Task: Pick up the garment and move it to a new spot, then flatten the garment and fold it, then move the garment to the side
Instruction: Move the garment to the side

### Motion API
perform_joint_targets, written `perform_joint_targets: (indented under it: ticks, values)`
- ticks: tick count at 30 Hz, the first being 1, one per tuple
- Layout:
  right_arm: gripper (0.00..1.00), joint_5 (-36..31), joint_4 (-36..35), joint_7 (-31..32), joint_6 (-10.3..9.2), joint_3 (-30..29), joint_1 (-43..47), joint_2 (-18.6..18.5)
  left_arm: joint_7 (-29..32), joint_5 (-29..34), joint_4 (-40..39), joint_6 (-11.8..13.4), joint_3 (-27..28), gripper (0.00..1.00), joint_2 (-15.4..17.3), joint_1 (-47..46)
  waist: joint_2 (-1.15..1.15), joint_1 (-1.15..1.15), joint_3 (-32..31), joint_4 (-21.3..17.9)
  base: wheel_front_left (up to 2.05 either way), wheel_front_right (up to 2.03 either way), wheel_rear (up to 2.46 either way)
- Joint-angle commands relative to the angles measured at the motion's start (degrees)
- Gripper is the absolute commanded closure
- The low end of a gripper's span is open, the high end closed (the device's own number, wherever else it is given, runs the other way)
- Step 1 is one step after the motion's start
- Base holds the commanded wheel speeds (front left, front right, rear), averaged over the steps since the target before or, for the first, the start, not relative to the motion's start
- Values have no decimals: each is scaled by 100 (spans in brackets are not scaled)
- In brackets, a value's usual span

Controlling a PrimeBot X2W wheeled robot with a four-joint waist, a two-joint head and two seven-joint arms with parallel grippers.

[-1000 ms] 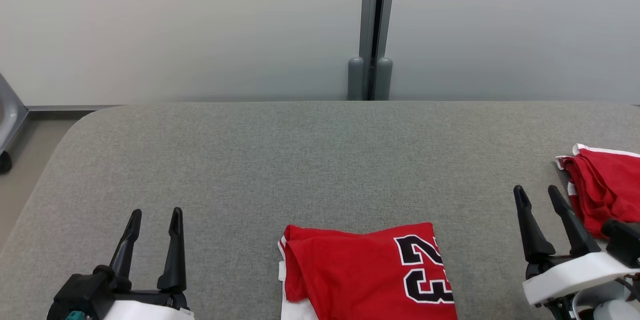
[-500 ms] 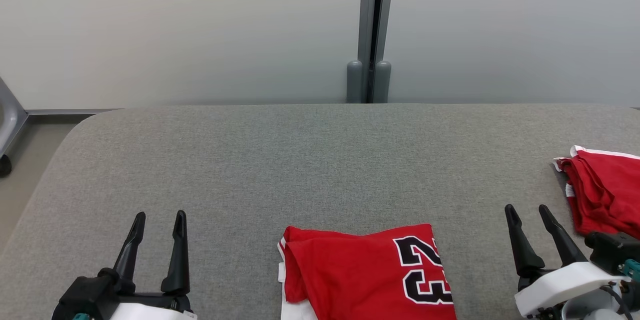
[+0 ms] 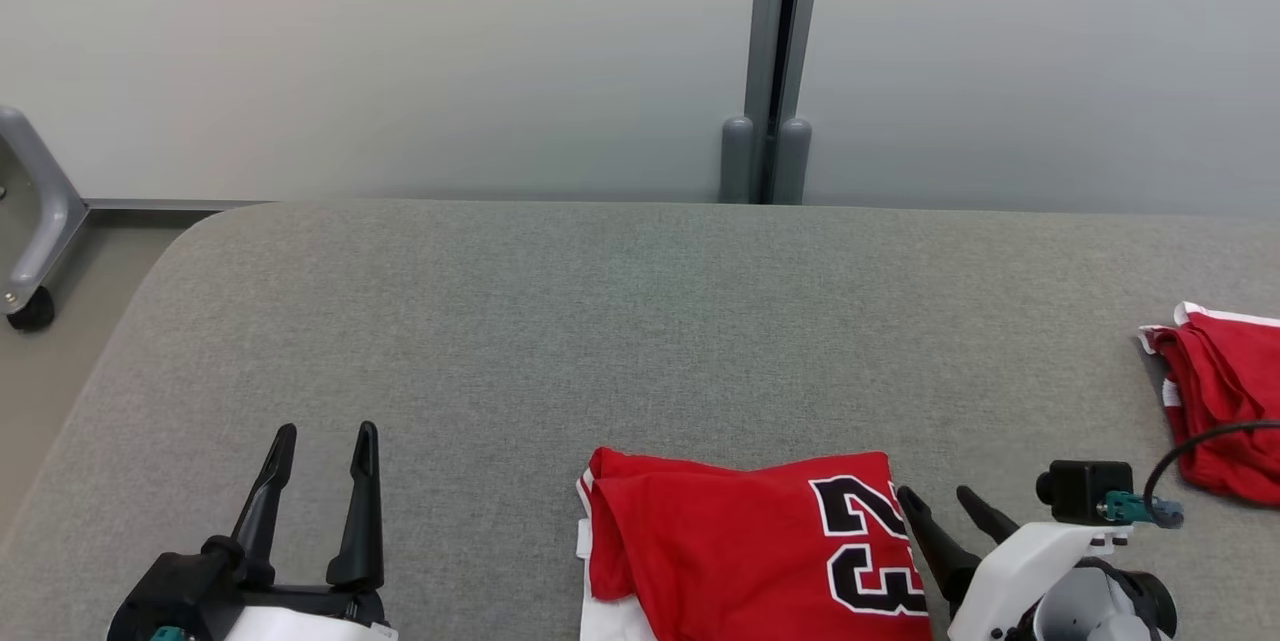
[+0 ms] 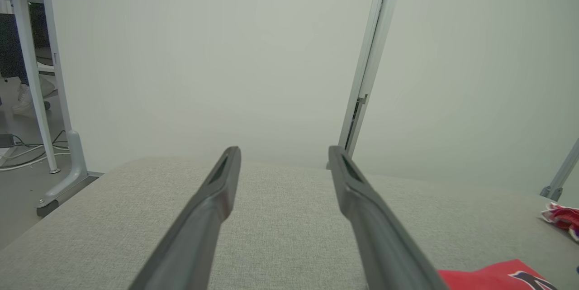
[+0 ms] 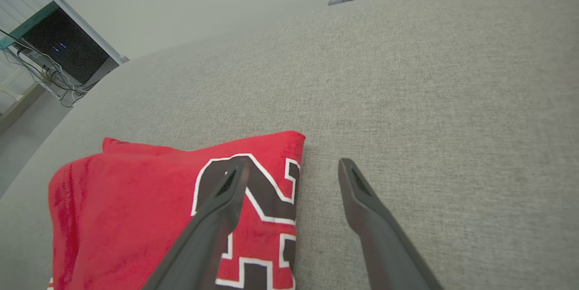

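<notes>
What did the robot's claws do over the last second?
The right gripper swung leftward and down, from beside the red pile at the right to the numbered edge of the folded red jersey, jaws open, gripping nothing. The left gripper, jersey and pile stayed put; the slight shift of view is the camera's.

The right gripper [image 3: 934, 493] has swung from beside the far pile [image 3: 1225, 401] to the jersey's [image 3: 720, 541] right edge. One finger [image 5: 212, 217] now lies over the number [image 5: 264, 192]. The head camera shifted slightly.
</notes>
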Motion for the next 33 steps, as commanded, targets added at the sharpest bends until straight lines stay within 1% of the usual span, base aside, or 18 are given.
perform_joint_targets:
  ticks: [1,4,8,11,13,15,16,17,18,22,26,29,33]
  values:
    - [0,65,85,89,2,8,-71,-15,-5,40,2,-31,16,0,1,-66,0,0,3,54,0,0,0]
    - [0,190,446,437,2,37,-122,54,-5,45,30,-39,0,0,-5,-73,0,0,1,181,0,0,0]
    - [0,301,843,628,2,-12,-97,162,-5,33,83,-71,-2,0,-4,-76,0,0,1,343,0,0,0]
    - [0,558,994,813,2,35,-5,304,-5,27,112,-90,4,0,14,-77,0,0,4,425,0,0,0]
    - [0,694,1041,926,2,103,30,311,-5,36,123,-88,-8,0,11,-72,0,0,6,458,0,0,0]
    - [0,779,1055,893,2,156,26,317,-5,45,134,-94,-15,0,12,-86,0,0,7,477,0,0,0]
    - [20,805,1037,831,2,174,10,315,-5,49,140,-97,-12,0,16,-91,0,0,8,479,0,0,0]
    - [77,833,1022,770,2,191,-17,308,-5,49,142,-94,-12,0,16,-98,0,0,8,477,0,0,0]
    - [100,861,1012,708,2,205,-43,296,-5,53,142,-90,-16,0,13,-100,0,0,6,472,0,0,0]
    - [100,878,909,410,2,272,-188,187,-5,58,135,-101,-23,0,10,-118,0,0,-4,402,0,0,0]
    - [100,886,794,210,2,349,-341,18,-5,75,89,-113,-89,0,-2,-146,0,0,-21,245,0,0,0]
    - [100,874,678,122,2,390,-475,-140,-5,86,46,-120,-181,0,-17,-181,0,0,-32,58,0,0,0]
    - [100,815,534,123,2,422,-629,-350,-4,86,19,-131,-324,0,-36,-262,0,0,-13,-285,0,0,0]
